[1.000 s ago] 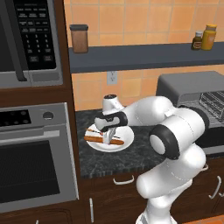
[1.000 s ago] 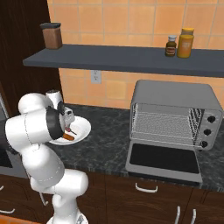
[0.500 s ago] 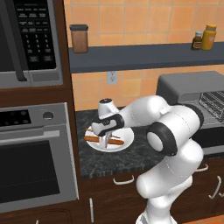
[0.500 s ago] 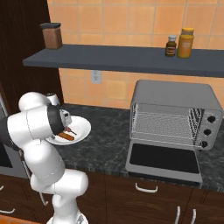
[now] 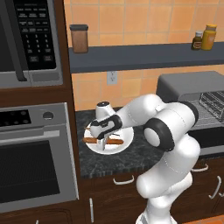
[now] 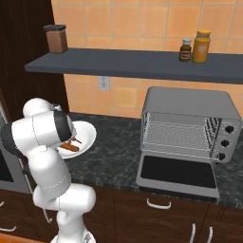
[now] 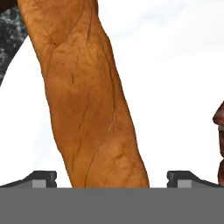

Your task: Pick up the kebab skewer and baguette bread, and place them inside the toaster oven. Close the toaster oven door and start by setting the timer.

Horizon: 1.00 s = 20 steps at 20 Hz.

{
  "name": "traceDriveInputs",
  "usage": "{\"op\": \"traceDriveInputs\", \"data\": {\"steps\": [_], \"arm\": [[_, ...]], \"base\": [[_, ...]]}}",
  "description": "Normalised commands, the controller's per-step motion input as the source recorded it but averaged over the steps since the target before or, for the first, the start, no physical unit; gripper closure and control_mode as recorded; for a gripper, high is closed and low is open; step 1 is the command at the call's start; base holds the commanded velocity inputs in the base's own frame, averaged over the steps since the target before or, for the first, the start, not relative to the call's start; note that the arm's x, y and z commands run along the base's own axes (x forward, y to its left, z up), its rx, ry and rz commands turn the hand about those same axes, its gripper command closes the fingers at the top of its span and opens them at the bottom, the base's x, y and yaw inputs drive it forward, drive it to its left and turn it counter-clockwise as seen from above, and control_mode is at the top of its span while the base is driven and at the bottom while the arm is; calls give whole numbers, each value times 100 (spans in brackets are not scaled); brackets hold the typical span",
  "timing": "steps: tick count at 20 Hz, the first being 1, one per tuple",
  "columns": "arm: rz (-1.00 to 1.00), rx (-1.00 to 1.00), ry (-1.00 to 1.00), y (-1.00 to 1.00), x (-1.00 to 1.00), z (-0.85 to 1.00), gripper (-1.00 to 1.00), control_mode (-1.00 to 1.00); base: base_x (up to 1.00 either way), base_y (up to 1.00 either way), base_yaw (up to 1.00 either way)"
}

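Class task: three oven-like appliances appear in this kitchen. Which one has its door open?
The toaster oven on the counter: its toaster oven door lies dropped flat, showing the wire rack. The microwave and built-in oven are both shut.

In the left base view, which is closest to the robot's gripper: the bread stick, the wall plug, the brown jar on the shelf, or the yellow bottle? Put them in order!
From the gripper, nearest first:
1. The baguette bread, on the white plate right under it.
2. The wall outlet, on the tiles just above.
3. The brown jar, up on the shelf, left end.
4. The yellow bottle, far right on the shelf.
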Motion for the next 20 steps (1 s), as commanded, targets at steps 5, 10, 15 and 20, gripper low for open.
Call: {"op": "traceDriveInputs", "data": {"steps": [5, 10, 15, 20], "arm": [[0, 0, 0, 0, 4, 0, 100, -100], [0, 0, 0, 0, 0, 0, 100, -100], [1, 0, -9, -27, -34, 27, 100, -100], [0, 0, -7, -37, -60, 80, 100, -100]], "base": [[0, 0, 0], [0, 0, 0], [0, 0, 0], [0, 0, 0]]}}
